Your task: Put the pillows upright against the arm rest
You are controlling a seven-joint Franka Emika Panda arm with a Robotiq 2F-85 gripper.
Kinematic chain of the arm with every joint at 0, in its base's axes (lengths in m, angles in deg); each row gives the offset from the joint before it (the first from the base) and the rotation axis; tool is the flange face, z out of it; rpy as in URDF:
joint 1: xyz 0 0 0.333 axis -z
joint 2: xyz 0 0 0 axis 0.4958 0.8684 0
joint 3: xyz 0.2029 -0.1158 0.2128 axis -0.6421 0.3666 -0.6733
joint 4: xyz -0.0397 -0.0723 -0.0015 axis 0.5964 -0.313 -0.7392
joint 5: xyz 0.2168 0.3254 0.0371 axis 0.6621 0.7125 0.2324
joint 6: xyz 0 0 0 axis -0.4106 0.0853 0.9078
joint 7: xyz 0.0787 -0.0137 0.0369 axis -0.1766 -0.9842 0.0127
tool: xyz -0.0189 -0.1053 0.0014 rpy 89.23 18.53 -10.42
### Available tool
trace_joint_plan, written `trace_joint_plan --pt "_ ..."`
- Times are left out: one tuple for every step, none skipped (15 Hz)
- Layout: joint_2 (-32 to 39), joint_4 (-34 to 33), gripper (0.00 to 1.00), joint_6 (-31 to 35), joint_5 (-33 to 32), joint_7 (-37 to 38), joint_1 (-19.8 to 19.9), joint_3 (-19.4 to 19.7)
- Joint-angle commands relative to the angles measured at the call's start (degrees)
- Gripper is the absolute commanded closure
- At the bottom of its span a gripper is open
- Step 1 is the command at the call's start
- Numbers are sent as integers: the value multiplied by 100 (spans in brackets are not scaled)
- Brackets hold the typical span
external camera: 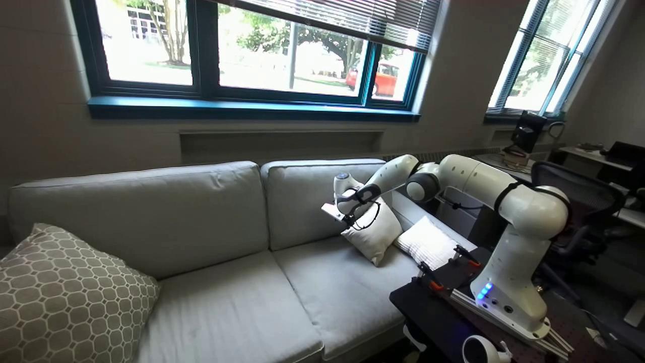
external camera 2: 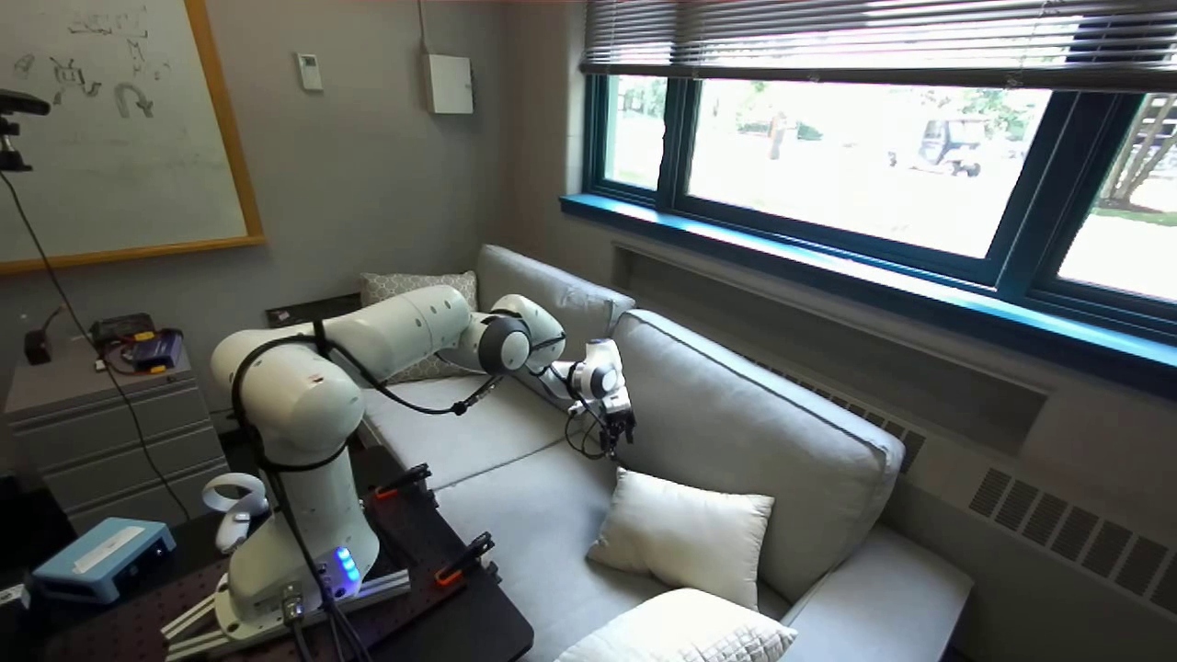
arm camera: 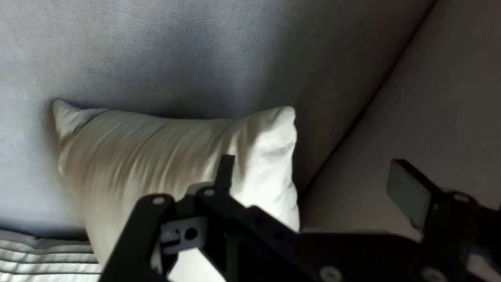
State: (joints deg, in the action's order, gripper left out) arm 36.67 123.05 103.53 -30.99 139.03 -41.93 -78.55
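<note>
A plain cream-white pillow [external camera: 380, 234] stands tilted on the seat near the sofa's back cushion; it also shows in an exterior view [external camera 2: 685, 533] and the wrist view [arm camera: 156, 156]. A second white pillow [external camera: 428, 242] with a ribbed surface leans by the arm rest [external camera: 412, 207]. It is cut off in an exterior view [external camera 2: 680, 634], and its edge shows in the wrist view [arm camera: 47, 258]. The arm rest also shows in an exterior view [external camera 2: 901, 588]. My gripper [arm camera: 313, 172] is open and empty, pointing down [external camera 2: 618, 439] above the plain pillow's back cushion side. Contact is unclear.
Back cushions [external camera 2: 736, 432] rise close beside the gripper. A big lattice-patterned pillow [external camera: 75, 297] sits at the sofa's far end. The black robot table [external camera: 423, 312] with orange-black clamps [external camera 2: 464, 559] borders the seat's front.
</note>
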Motion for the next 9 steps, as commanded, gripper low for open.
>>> trace_joint_plan --pt "-1 -26 0 404 40 107 -208 115" --pt "0 7 0 446 -6 134 -292 209" --pt "0 29 0 442 -66 138 -371 310" --pt "0 57 0 407 -122 126 -449 393" --pt "0 80 0 392 -157 109 -496 448" --pt "1 107 0 393 -178 84 -527 468" --pt "3 141 0 396 -181 57 -541 458" --pt "5 182 0 383 -141 -7 -520 380" --pt "7 248 0 370 -94 -121 -483 264"
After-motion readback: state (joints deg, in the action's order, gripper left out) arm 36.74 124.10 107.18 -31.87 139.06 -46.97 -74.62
